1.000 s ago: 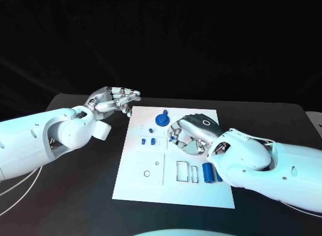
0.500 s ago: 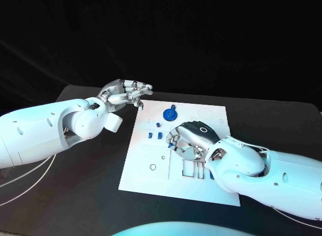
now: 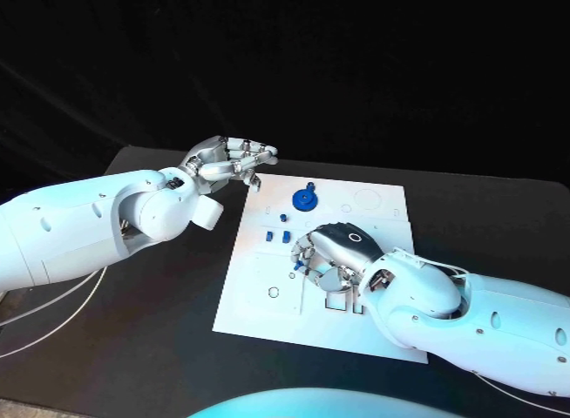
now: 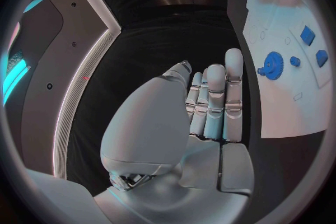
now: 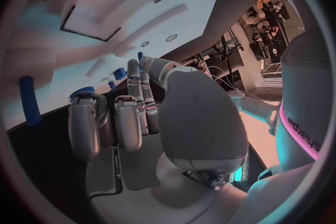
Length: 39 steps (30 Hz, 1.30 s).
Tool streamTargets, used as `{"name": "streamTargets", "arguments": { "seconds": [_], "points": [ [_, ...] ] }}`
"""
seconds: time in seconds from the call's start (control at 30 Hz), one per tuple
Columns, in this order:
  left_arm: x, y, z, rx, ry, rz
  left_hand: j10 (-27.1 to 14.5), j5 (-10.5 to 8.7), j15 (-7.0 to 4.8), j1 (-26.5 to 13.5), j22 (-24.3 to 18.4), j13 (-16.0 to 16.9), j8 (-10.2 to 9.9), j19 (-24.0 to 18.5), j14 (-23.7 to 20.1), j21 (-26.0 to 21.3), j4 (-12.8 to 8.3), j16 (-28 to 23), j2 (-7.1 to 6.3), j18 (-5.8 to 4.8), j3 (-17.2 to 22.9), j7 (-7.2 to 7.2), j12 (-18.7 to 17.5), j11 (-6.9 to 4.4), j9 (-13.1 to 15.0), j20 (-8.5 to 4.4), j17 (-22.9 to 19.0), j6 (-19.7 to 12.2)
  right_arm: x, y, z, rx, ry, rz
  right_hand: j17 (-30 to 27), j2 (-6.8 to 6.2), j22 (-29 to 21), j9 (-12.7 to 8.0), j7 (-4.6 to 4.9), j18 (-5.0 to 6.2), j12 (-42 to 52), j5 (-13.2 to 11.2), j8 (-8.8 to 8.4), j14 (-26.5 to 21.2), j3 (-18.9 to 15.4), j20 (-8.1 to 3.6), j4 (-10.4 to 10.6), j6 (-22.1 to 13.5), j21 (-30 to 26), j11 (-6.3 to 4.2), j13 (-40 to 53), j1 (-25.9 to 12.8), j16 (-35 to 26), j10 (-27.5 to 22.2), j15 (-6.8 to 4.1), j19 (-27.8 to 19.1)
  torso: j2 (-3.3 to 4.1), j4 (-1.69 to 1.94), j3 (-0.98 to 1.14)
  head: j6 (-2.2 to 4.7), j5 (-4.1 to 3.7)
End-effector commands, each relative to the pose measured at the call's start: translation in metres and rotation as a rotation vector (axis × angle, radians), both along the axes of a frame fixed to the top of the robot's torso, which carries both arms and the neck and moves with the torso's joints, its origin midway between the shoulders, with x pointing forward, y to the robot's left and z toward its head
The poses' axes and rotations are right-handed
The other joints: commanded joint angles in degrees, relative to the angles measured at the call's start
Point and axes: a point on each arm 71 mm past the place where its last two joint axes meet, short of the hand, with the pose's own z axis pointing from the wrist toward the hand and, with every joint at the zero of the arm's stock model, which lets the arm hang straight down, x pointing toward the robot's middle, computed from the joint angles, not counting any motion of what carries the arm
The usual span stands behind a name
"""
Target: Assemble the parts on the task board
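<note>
Two robot hands work over a white task board (image 3: 267, 300) on a black worktop (image 3: 147, 331).
Right hand (image 3: 333, 257) reaches down among the blue parts (image 3: 305, 200), grip hidden; left hand (image 3: 231, 159) hovers beside the board's far corner, fingers curled, seemingly holding nothing.

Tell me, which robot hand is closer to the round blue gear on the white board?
Left, though not by much. The left hand hovers off the task board's far left corner, beside the gear. The right hand sits over the board's middle, nearer the robot.

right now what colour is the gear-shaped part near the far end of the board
Blue; the gear shows best in the left wrist view.
</note>
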Motion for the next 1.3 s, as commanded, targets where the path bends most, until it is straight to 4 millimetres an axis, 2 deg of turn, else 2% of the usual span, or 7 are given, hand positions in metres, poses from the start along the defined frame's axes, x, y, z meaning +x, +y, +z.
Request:
{"name": "streamTargets", "arguments": {
  "seconds": [0.03, 1.3],
  "points": [
    [0.000, -0.003, 0.000, -0.003, 0.000, -0.017, -0.38, 0.03, 0.10, 0.10, -0.05, -0.08, 0.24, -0.39, -0.37, -0.33, -0.02, -0.37, -0.70, 0.32, 0.47, 0.07, 0.23, 0.09, -0.09, 0.01, -0.09, -0.43, -0.002, 0.002, -0.003, -0.021, 0.016, 0.020, 4.23, 0.14, 11.71, -0.02, 0.05, -0.49, -0.32, -0.37, 0.06, 3.64, -0.25, -0.45, -0.05, 0.14, 0.20, -0.06, -0.09, -0.54, 0.01, -0.01, -0.30, 3.39, 0.00, -0.03, -0.02, -0.03, 0.02],
    [-0.001, -0.002, 0.000, -0.001, 0.006, -0.021, -0.49, 0.01, 0.15, -0.07, -0.10, -0.07, 0.31, -0.43, -0.45, -0.41, 0.03, -0.35, -0.77, 0.32, 0.73, 0.10, 0.34, 0.12, -0.11, 0.06, -0.17, -0.51, -0.007, 0.013, -0.019, -0.119, 0.040, 0.062, 3.95, 0.02, 11.94, 0.03, 0.08, -0.57, -0.65, -1.19, -0.11, 3.57, -0.42, -0.40, 0.16, -0.15, 0.61, 0.02, -0.12, -1.44, -0.13, -0.09, -0.23, 3.55, 0.05, -0.07, 0.00, -0.42, 0.18]
  ]
}}
